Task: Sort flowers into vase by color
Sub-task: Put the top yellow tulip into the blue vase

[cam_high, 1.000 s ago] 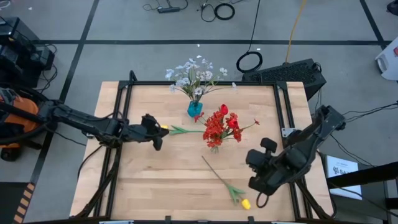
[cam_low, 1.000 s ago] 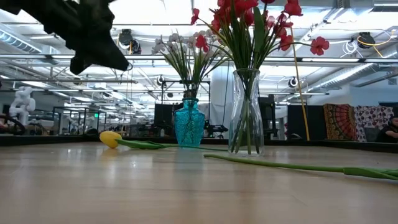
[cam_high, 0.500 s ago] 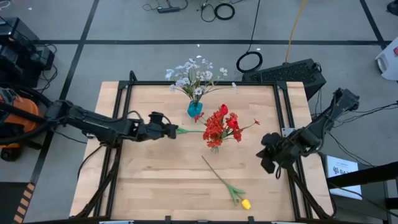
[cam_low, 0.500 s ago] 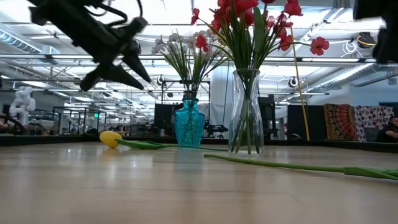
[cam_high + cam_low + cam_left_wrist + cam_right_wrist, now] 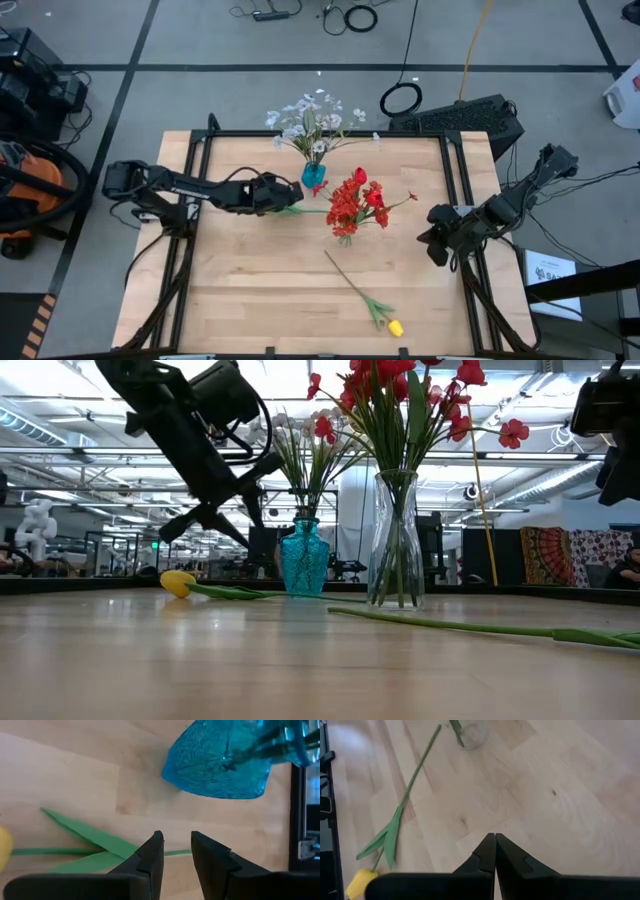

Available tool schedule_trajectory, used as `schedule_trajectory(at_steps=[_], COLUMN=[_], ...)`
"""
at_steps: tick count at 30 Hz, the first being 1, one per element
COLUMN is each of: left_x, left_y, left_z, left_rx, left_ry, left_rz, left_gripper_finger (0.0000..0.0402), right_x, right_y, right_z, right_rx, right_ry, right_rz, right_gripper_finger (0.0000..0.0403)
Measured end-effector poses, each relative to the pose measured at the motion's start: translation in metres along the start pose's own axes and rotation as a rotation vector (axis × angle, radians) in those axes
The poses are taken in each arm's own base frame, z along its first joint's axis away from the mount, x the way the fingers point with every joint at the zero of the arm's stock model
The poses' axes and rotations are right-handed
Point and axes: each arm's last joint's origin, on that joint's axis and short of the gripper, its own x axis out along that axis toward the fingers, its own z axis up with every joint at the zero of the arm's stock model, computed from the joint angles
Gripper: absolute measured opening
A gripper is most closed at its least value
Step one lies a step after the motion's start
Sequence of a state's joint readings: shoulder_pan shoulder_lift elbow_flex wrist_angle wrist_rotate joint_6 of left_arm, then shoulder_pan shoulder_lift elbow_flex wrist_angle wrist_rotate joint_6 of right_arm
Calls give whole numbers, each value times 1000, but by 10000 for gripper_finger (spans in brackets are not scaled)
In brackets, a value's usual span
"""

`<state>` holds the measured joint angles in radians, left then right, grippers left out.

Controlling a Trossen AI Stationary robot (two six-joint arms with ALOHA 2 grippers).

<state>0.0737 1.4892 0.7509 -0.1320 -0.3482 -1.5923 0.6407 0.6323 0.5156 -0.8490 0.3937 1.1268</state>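
— What is the left gripper [image 5: 176, 851] doing?

— It hangs above the table [image 5: 250, 290], just beside the blue vase [image 5: 313, 176]. Its fingers [image 5: 150, 855] stand a narrow gap apart and hold nothing. Under them, in the left wrist view, lies the green stem of a yellow tulip [image 5: 178, 582], leaves spread flat on the wood; whether a fingertip touches the stem cannot be told.

— And the right gripper [image 5: 495, 840]?

— It is at the table's right edge, raised off the wood, its fingers pressed together on nothing.

— How many vases?

— Two. The blue vase holds the white blossoms [image 5: 308, 118]. A clear glass vase [image 5: 396, 540] near the middle of the table holds the red flowers [image 5: 358, 200]. Both stand upright.

— How many loose flowers?

— Two, both yellow tulips. The one below the left gripper lies left of the blue vase, its stem running toward the red bunch. The second yellow tulip [image 5: 395, 327] lies near the front edge, its stem slanting back toward the glass vase, well apart from either gripper.
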Motion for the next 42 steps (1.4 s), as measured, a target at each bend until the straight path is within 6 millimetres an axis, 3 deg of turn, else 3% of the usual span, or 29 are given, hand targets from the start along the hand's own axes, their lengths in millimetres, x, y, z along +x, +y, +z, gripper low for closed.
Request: schedule_trajectory(at_steps=[8, 16, 24, 31, 42], left_x=[0, -1, -2, 1, 10], left_y=[0, 2, 17, 20, 27], left_z=[1, -5, -5, 7, 18], left_rx=[-94, -138, -398, -643, -790], left_ry=[3, 140, 94, 34, 119], left_rz=[4, 28, 204, 242, 357], left_gripper_finger=[105, 105, 105, 105, 105], right_x=[0, 0, 0, 0, 0], right_y=[0, -2, -3, -4, -4], right_z=[0, -1, 0, 2, 2], right_rx=[-58, -90, -119, -122, -105], right_ry=[0, 9, -31, -100, -105], right_rz=[-3, -21, -43, -79, -79], right_gripper_finger=[0, 0, 0, 0, 0])
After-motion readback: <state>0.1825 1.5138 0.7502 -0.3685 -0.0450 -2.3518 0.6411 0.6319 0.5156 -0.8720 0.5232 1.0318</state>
